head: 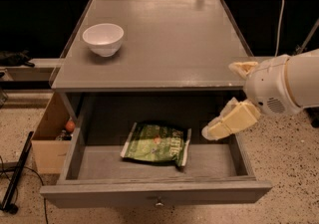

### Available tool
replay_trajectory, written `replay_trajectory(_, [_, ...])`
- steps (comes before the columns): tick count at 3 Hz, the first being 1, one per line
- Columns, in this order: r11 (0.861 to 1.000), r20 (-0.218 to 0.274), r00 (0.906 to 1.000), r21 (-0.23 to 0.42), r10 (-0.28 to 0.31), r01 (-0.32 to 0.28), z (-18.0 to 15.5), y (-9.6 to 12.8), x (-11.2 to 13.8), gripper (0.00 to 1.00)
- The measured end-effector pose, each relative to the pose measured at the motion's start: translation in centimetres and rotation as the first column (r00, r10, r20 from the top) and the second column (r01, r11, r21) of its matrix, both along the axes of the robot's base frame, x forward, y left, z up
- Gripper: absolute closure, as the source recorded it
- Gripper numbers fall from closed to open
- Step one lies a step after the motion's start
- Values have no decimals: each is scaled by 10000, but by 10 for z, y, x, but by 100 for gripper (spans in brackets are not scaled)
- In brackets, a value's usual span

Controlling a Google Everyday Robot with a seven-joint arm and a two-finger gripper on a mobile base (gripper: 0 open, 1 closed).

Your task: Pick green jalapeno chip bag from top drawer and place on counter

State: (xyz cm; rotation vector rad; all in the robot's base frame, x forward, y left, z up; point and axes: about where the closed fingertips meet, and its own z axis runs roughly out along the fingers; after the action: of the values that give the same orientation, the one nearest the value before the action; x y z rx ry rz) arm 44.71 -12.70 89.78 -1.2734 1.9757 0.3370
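Note:
The green jalapeno chip bag point(156, 144) lies flat in the middle of the open top drawer point(155, 194), which is pulled out toward me with a small metal knob on its front. The counter point(169, 39) is the grey cabinet top above it. My gripper point(221, 99) comes in from the right, over the drawer's right side and just below the counter's front right edge. It is to the right of the bag and above it, not touching it. Its two cream fingers point(232, 121) stand apart and hold nothing.
A white bowl point(103, 38) stands on the counter's left part. A brown cardboard box point(49, 138) with small items sits on the floor left of the drawer. A black stand leg point(15, 178) lies at the far left. A cable point(279, 14) hangs at the back right.

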Motion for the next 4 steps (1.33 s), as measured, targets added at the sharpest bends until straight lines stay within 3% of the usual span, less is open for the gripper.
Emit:
replay_trajectory(1, [9997,-174,9996,55,-222,223,-25,11,-3,0])
replay_trajectory(3, [9966,-474,9954,-10,-828,829,-108,28,-12,0])
replay_trajectory(4, [9965,-547,9950,-23,-840,840,-142,39,-6,0])
